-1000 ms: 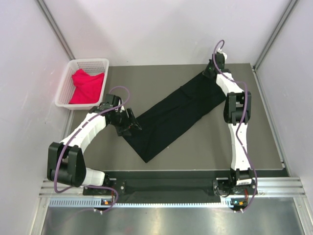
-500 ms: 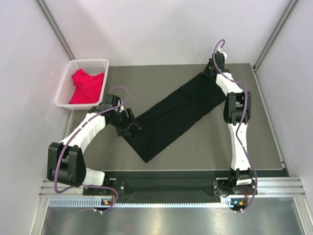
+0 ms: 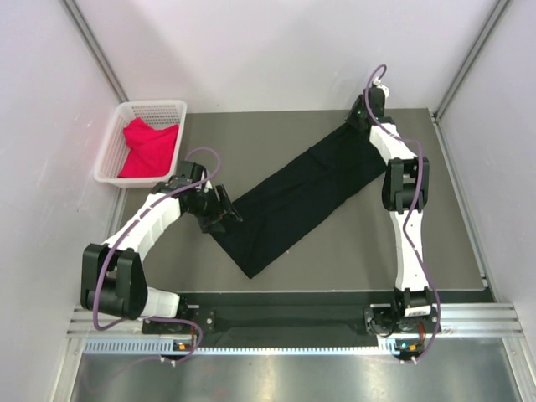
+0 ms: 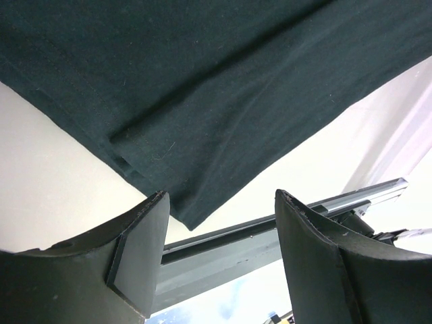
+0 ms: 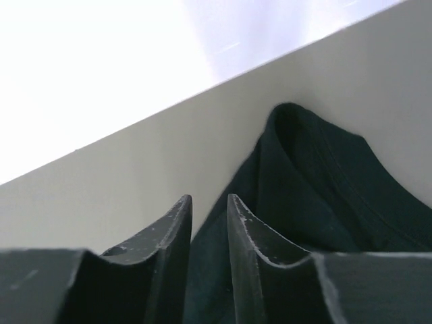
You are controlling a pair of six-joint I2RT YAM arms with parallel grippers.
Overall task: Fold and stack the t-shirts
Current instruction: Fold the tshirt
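The black t-shirt (image 3: 301, 197) was spread on the table (image 3: 251, 142), the red-pink t-shirt (image 3: 149, 146) bunched in the basket (image 3: 155, 106). The left gripper (image 4: 219, 196) was held wide apart, empty. The right gripper (image 5: 208, 197) was barely parted at the far corner, possibly pinching cloth. Snagged there, the shirt could be dragged askew.
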